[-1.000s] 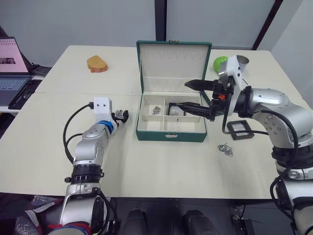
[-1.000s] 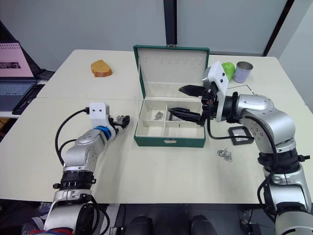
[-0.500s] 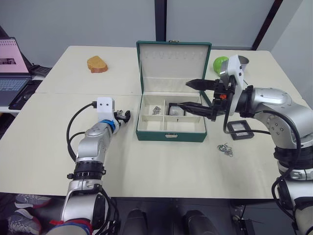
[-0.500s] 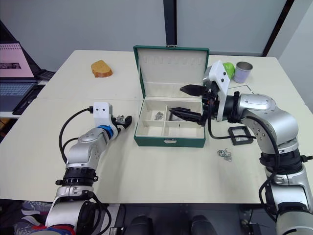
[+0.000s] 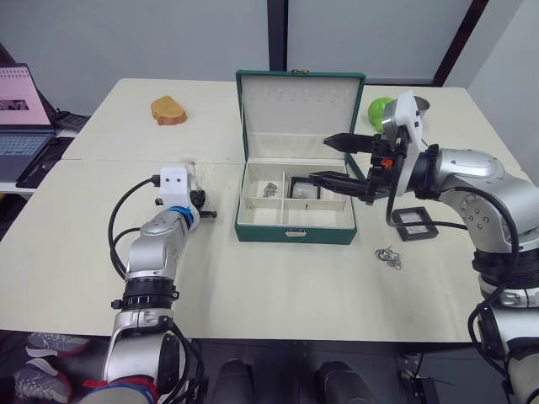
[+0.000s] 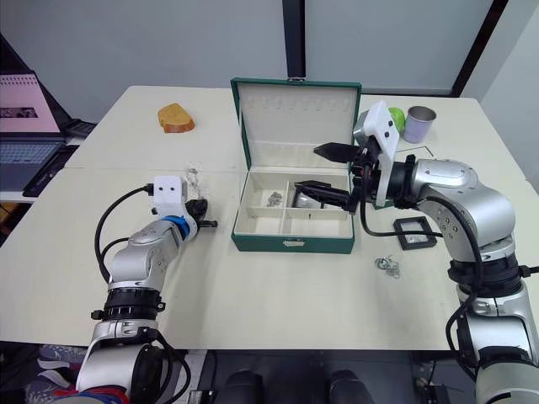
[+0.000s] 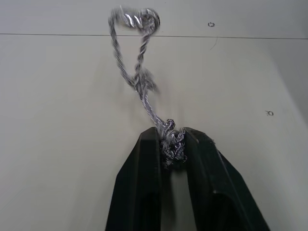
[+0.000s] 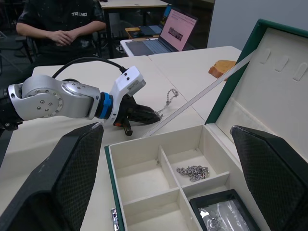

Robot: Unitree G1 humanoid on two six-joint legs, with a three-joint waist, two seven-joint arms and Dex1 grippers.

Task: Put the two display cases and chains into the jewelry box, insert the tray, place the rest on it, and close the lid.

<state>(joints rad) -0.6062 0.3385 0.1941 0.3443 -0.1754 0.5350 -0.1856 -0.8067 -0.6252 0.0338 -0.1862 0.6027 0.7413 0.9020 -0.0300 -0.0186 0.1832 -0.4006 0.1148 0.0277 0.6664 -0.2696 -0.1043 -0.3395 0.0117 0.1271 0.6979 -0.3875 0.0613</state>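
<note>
The dark green jewelry box [image 5: 295, 228] stands open at mid-table, its lid [image 5: 299, 105] upright. Inside lie one chain [image 5: 269, 189] and one display case [image 5: 303, 188]. The other display case [image 5: 413, 222] lies on the table right of the box, with the silvery rings [image 5: 388, 255] in front of it. My left gripper [image 5: 205, 214], left of the box, is shut on a second chain [image 7: 139, 82], which stretches out beyond the fingertips. My right gripper [image 5: 320, 159] hovers open over the box's right half, holding nothing. The tray is out of view.
An orange-brown lump [image 5: 167, 109] lies at the far left of the table. A green ball [image 5: 379, 108] and a metal can [image 6: 418, 123] stand behind my right arm. A laptop [image 5: 21, 118] sits on a side desk to the left. A seated person [image 8: 62, 24] is left of the table.
My left gripper has shut on the chain; the chain now stretches out beyond the fingertips. The right arm has barely moved.
</note>
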